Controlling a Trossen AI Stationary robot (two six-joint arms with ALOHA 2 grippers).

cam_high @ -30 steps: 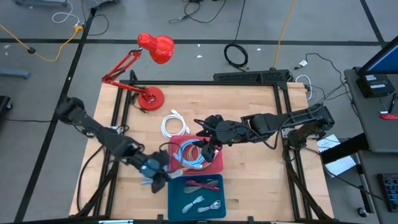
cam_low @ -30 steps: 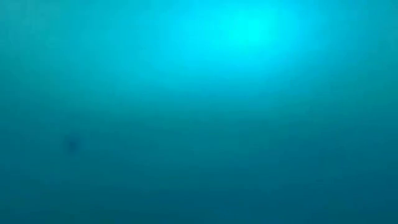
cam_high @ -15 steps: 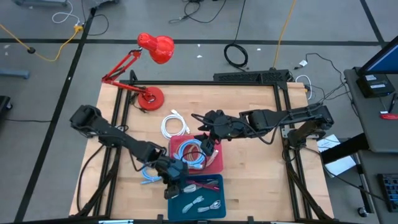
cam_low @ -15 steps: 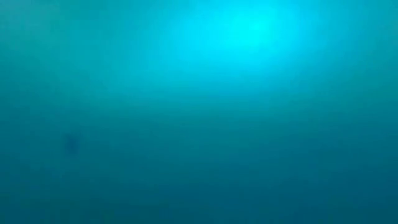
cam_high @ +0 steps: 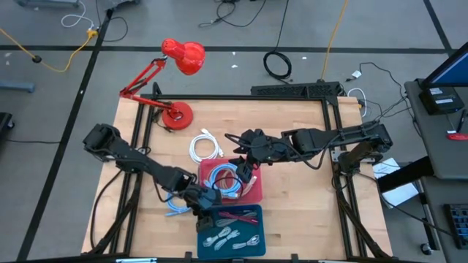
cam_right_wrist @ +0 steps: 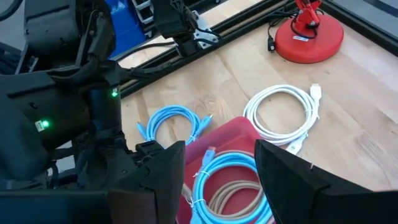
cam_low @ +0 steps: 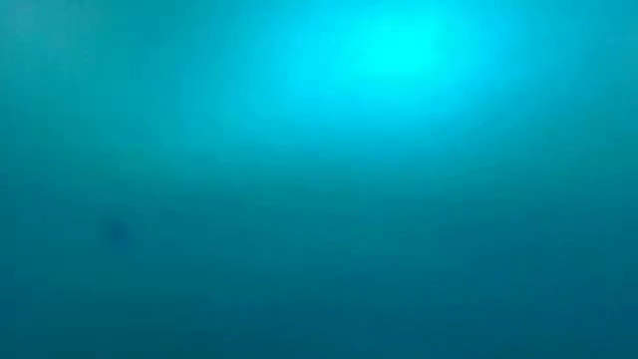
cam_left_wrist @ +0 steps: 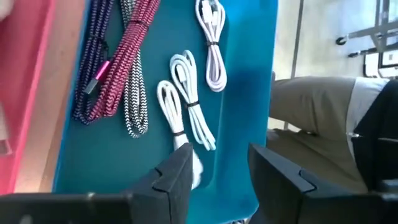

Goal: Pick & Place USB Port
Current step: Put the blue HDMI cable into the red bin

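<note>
A teal tray (cam_high: 252,215) at the near middle holds several bundled USB cables: white bundles (cam_left_wrist: 186,93), a red braided one (cam_left_wrist: 127,59) and a dark one. My left gripper (cam_left_wrist: 221,171) hangs open over the tray's left part (cam_high: 207,219). The end of one white bundle (cam_left_wrist: 176,127) lies in the tray beside one finger. A red tray (cam_high: 252,191) behind it holds a light-blue cable coil (cam_right_wrist: 230,171) and a beige cable (cam_right_wrist: 224,200). My right gripper (cam_right_wrist: 217,180) stands open above that coil (cam_high: 243,169).
A white cable coil (cam_high: 205,146) and a blue cable coil (cam_high: 175,204) lie on the wooden table. A red desk lamp (cam_high: 175,113) stands at the far left. Black frame rails (cam_high: 139,139) run along the table's sides. The low view shows only a teal blur.
My left gripper has swung toward the table's right edge, from beside the blue coil on the table to over the teal tray's left part, and is still moving. One more white bundle now shows in the tray's left part.
</note>
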